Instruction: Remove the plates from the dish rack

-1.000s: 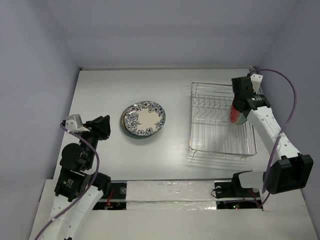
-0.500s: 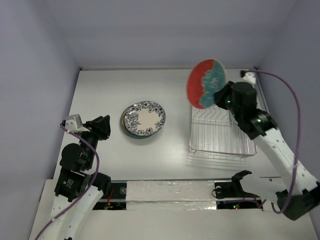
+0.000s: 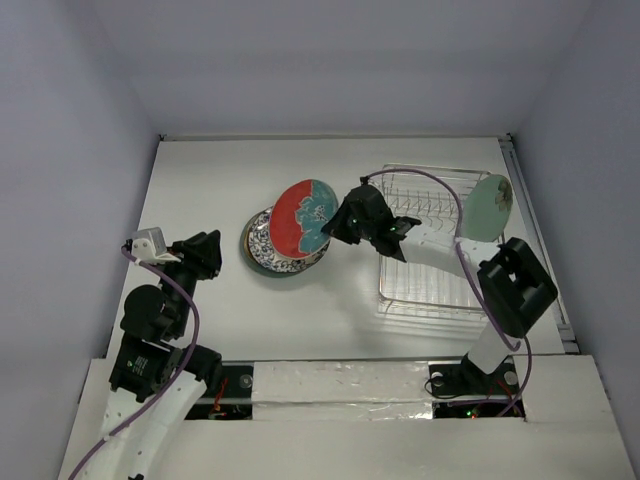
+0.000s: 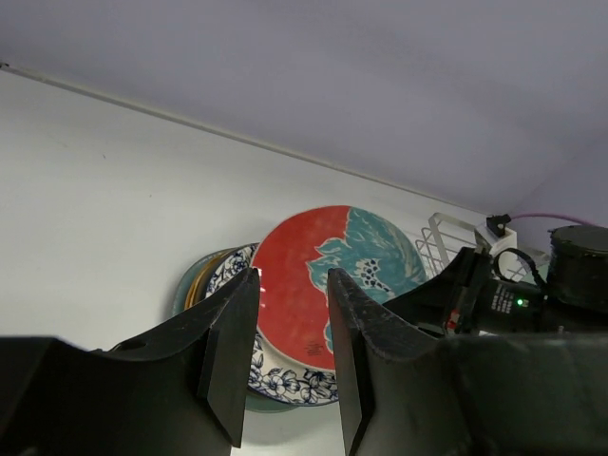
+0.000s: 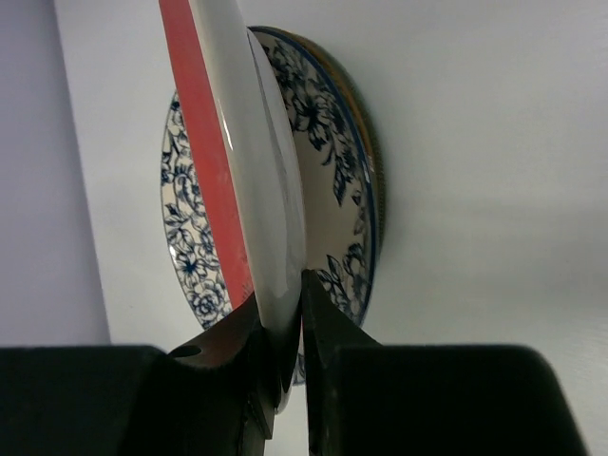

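Tabletop [image 3: 200, 180]: right fingers [image 5: 312, 313] pinch red plate [image 3: 300, 218] rim over stack [image 3: 262, 246].

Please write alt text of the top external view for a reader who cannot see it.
The right gripper holds a red and teal plate tilted over the stack of plates. One pale green plate stands in the dish rack; the left gripper rests left of the stack.

red and teal plate [image 3: 300, 218], white blue-floral plate [image 3: 258, 240], silver rack [image 3: 440, 272].
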{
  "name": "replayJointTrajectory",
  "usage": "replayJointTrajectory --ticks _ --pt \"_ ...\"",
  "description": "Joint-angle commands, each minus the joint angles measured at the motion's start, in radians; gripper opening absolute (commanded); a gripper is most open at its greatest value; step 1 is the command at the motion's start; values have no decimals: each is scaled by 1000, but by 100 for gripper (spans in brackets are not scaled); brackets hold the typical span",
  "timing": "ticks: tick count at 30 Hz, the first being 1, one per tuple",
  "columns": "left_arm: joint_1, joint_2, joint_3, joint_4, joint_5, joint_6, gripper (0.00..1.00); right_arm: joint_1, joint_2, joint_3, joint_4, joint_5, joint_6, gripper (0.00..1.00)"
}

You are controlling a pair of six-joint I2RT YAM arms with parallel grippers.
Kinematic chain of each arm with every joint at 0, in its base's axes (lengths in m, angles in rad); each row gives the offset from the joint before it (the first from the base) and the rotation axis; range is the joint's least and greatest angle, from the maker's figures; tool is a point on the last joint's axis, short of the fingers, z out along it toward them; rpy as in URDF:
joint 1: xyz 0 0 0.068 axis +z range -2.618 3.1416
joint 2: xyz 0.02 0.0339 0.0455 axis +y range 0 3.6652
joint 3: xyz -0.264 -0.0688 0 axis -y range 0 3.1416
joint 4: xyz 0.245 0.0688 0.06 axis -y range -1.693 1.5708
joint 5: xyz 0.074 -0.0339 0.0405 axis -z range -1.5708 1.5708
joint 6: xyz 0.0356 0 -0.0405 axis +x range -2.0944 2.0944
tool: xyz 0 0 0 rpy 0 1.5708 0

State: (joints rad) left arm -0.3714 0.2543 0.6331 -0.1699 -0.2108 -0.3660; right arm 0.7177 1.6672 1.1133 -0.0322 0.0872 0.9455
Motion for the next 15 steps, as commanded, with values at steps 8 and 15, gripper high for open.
replayJointTrajectory --ticks 8,15 --pt "-4 11 8 36 4 -5 32 34 68 -9 462 -81 165 8" --pt "-4 7 10 36 4 -5 32 77 95 -64 491 -152 174 22"
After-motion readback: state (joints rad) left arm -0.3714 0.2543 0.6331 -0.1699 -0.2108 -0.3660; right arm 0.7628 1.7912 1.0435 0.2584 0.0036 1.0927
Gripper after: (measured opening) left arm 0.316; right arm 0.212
